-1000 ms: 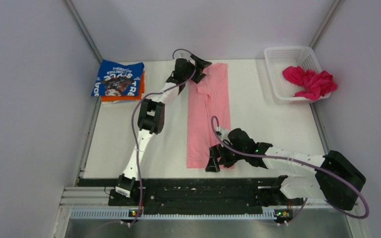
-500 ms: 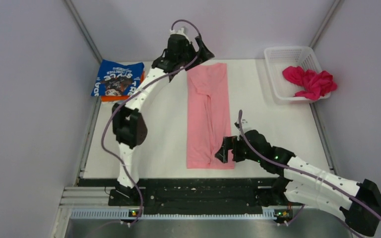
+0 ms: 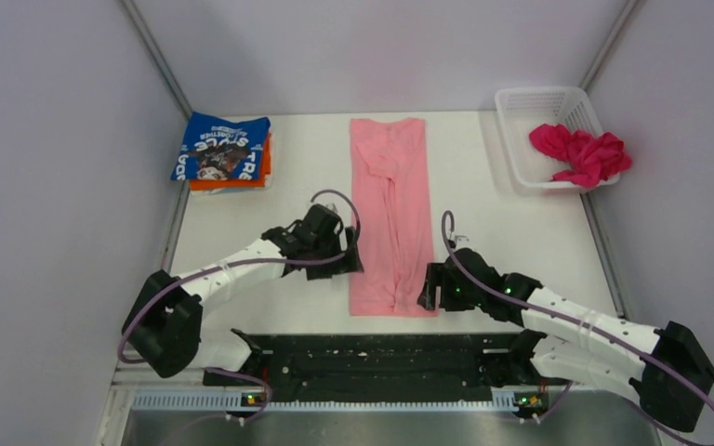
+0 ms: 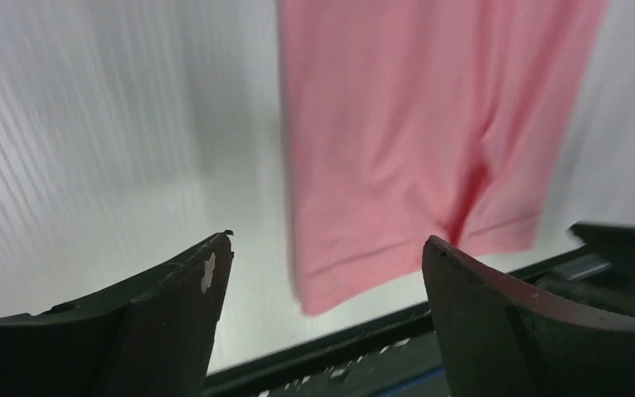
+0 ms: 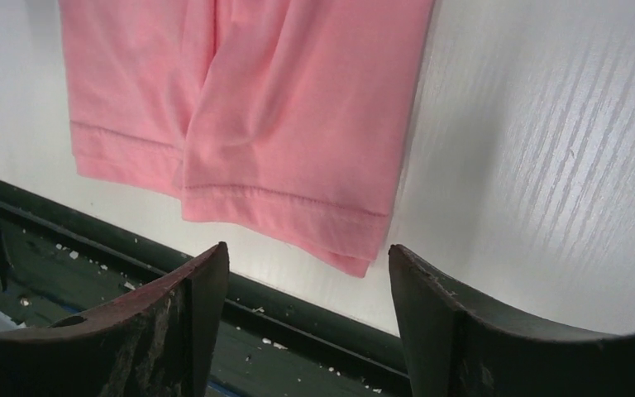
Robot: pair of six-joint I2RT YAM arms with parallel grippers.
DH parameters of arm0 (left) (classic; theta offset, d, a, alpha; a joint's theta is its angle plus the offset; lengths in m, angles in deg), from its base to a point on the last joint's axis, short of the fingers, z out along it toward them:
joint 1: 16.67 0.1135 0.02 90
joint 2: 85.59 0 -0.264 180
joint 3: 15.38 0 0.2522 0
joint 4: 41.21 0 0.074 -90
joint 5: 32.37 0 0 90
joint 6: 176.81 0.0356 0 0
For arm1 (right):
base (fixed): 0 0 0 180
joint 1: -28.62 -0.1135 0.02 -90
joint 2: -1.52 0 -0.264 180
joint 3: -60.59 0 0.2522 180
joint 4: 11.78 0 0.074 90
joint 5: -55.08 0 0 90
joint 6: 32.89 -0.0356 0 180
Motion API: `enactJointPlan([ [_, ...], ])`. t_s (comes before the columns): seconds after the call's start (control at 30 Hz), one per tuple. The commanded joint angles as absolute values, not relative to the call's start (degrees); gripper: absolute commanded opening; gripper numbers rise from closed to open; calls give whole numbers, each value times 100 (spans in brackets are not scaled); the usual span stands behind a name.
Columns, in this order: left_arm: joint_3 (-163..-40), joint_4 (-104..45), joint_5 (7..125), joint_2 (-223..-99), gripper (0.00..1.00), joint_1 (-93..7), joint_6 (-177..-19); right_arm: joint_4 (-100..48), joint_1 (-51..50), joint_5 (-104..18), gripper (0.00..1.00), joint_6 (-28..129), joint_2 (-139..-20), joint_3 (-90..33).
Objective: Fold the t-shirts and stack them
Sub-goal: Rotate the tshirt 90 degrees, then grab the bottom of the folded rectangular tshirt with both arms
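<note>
A light pink t-shirt (image 3: 390, 214), folded lengthwise into a long strip, lies flat in the middle of the table. My left gripper (image 3: 350, 261) hovers open just left of its near end. In the left wrist view, the left gripper (image 4: 328, 240) frames the shirt's (image 4: 397, 124) near left corner, touching nothing. My right gripper (image 3: 426, 289) is open beside the near right corner. Its wrist view has the hem (image 5: 298, 99) just beyond the right gripper (image 5: 307, 248). A folded blue printed t-shirt (image 3: 222, 145) rests on an orange one (image 3: 232, 182). A magenta t-shirt (image 3: 581, 153) lies crumpled in the basket.
The white lattice basket (image 3: 530, 104) stands at the far right corner. A black rail (image 3: 372, 358) runs along the table's near edge, just below the pink shirt's hem. Grey walls close in the left, right and back.
My left arm has swung back from the shirt's far end to its near left side. My right gripper stayed near the near right corner, shifting slightly.
</note>
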State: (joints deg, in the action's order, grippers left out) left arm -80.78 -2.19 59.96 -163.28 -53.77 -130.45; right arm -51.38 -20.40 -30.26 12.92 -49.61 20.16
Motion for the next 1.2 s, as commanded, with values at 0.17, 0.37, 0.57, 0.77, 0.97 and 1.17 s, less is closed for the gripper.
enactJointPlan([
  [0.17, -6792, -274, 7080, -15904, 79, -6086, -13779, -4748, -2070, -3101, 61, 1212, -5678, 2075],
  [0.37, -6818, -271, 7034, -16446, 67, -6394, -13753, -4594, -2072, -3296, 54, 1180, -5955, 2155],
  [0.57, -6886, -346, 6951, -16860, 61, -6448, -13755, -4593, -2069, -3276, 49, 1124, -5983, 2248],
  [0.77, -7030, -391, 6847, -17092, 45, -6457, -13714, -4593, -2069, -3250, 41, 1082, -6020, 2269],
  [0.97, -7072, -125, 6565, -17221, 0, -6457, -13714, -4733, -2070, -3192, 21, 1046, -5966, 2283],
  [1.17, -6833, 65, 6519, -17007, 0, -6457, -13732, -5150, -2070, -3205, 10, 1094, -5677, 2329],
])
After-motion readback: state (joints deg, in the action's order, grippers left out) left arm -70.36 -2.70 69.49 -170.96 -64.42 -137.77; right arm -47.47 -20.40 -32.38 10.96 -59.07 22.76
